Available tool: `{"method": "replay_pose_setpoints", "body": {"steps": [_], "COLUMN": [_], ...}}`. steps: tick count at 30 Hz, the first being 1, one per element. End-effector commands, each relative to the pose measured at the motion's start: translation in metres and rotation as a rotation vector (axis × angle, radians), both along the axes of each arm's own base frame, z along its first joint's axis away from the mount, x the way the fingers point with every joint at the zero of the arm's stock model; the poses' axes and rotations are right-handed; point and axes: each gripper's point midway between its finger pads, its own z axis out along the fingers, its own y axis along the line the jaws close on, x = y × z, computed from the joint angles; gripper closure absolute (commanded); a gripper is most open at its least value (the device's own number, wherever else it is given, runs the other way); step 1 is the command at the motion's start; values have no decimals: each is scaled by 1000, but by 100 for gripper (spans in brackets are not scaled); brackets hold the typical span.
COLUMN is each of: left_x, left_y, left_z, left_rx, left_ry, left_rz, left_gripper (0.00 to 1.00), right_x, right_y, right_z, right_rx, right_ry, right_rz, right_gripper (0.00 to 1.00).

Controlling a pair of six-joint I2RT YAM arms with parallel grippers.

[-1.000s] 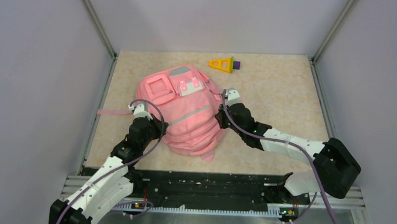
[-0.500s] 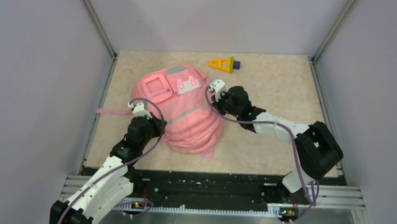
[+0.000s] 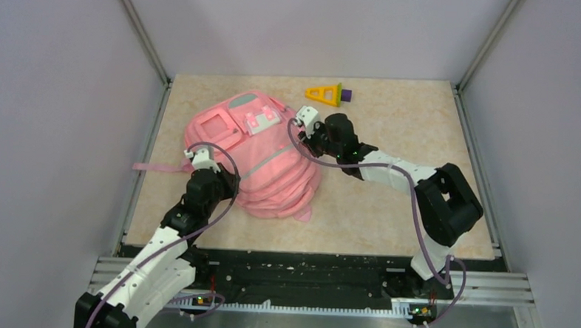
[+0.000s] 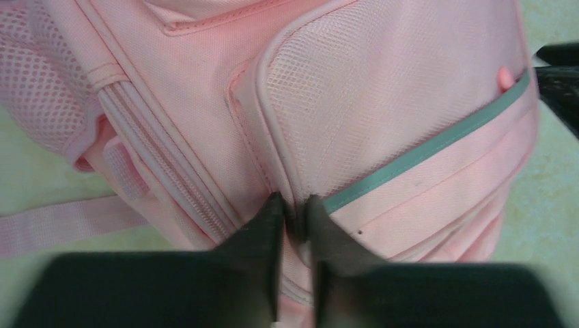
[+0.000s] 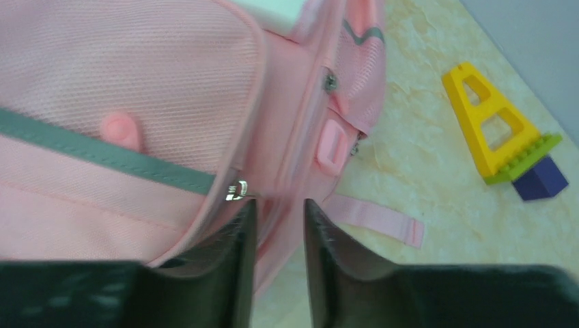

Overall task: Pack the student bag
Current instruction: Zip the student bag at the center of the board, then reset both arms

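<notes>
The student bag (image 3: 272, 179) lies toward the surface's (image 3: 415, 121) left edge. Left jaws pinch its pocket seam — right jaws are open at its zippered side.

Soft, even light falls from overhead in the top view. The tabletop (image 3: 408, 117) reads bright, and the student bag (image 3: 272, 170) casts only a thin, pale shadow along its near edge. In the left wrist view the bag's weave is crisp at the centre, while the dark left gripper (image 4: 293, 205) blurs out along the bottom. The right wrist view is softer overall: the right gripper (image 5: 276, 212) is out of focus and the yellow toy block (image 5: 495, 126) is slightly hazy.
</notes>
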Motion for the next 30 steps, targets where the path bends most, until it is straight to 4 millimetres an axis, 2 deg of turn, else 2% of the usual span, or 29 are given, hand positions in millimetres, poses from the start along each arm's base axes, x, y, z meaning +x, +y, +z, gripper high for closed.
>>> {"method": "replay_pose_setpoints", "body": {"steps": [1,2,5,8,14,18,21,25,26,28,30], "left_x": [-5,-4,-2,0,4,10,13,10,7,1,-7], "left_y": [21,21,20,21,30,51,65,75,78,82,86], "left_z": [-10,-8,1,12,28,43,74,139,161,189,207], "left_rx": [135,136,136,131,139,192,222,255,259,284,316], "left_ry": [48,44,18,-7,-27,-45,-91,-187,-221,-269,-316], "left_rz": [25,26,22,30,78,165,230,258,262,259,250], "left_gripper": [59,46,31,18,12,10,10,5,4,3,3], "right_x": [31,25,6,-2,-3,-4,-13,-31,-37,-48,-62], "right_y": [-34,-35,-40,-54,-108,-164,-206,-250,-257,-269,-281], "right_z": [46,49,61,70,75,67,70,105,117,138,157], "right_rx": [86,105,165,215,292,343,401,442,451,481,528], "right_ry": [-107,-99,-74,-46,36,155,209,102,55,-45,-150], "right_rz": [-168,-161,-140,-177,-377,-579,-702,-830,-847,-870,-889], "right_gripper": [59,50,36,30,28,26,26,26,25,18,10]}}
